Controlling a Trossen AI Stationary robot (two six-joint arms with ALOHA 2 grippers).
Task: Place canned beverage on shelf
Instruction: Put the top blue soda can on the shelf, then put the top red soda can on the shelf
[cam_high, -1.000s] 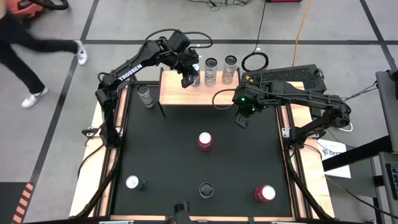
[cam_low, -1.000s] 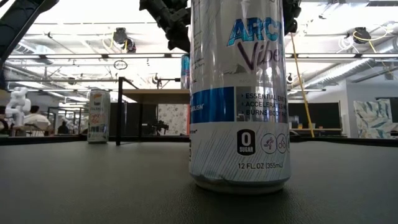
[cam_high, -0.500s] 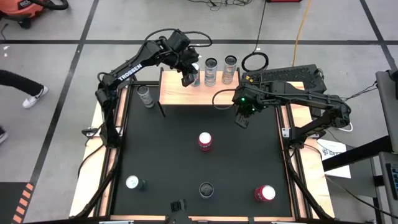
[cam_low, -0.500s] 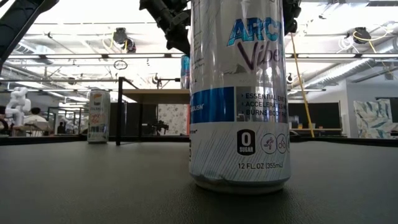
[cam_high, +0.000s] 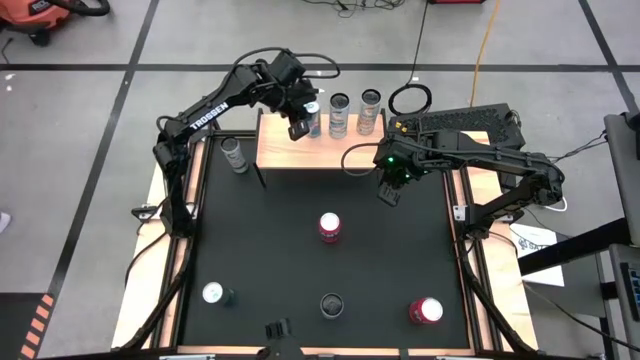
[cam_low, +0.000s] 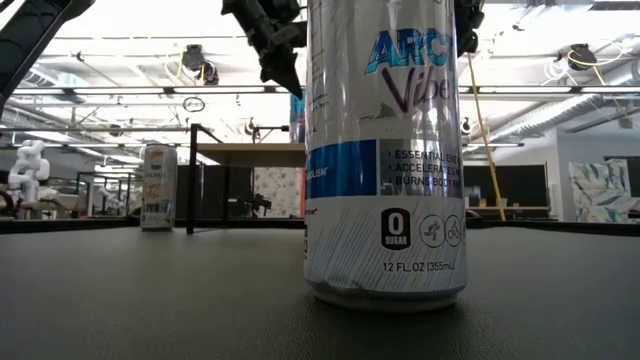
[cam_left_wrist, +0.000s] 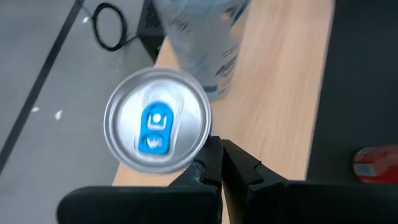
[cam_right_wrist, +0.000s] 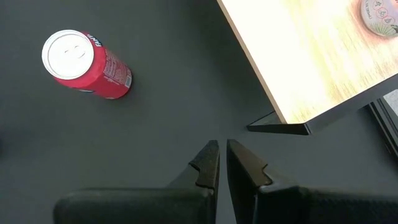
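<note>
The shelf (cam_high: 300, 152) is a light-wood board on black legs at the table's far edge. Three cans stand upright on it in a row. The leftmost is silver with a blue tab (cam_high: 313, 120) (cam_left_wrist: 157, 118), then a second (cam_high: 340, 113) and a third (cam_high: 371, 107). My left gripper (cam_high: 297, 128) (cam_left_wrist: 219, 152) is shut, just to the left of the blue-tab can and level with its top. My right gripper (cam_high: 387, 194) (cam_right_wrist: 222, 155) is shut and empty above the black table, by the shelf's near right corner (cam_right_wrist: 292, 127). My left gripper has its shut fingertips (cam_left_wrist: 210, 149) right beside the rim (cam_left_wrist: 202, 138) of the blue-tab can's top. I cannot tell whether they touch it. The can stands upright on the shelf.
On the black table stand a red can (cam_high: 329, 227) (cam_right_wrist: 84, 62) in the middle, a red can (cam_high: 425, 310) near right, a dark can with a silver top (cam_high: 213, 293) near left, a can (cam_high: 331, 305) (cam_low: 385, 150) by the near edge and a can (cam_high: 235, 155) (cam_low: 158, 187) at the far left.
My left gripper has drawn a little toward the table's left edge, away from the blue-tab can, which stays upright on the shelf. My right gripper has kept still.
</note>
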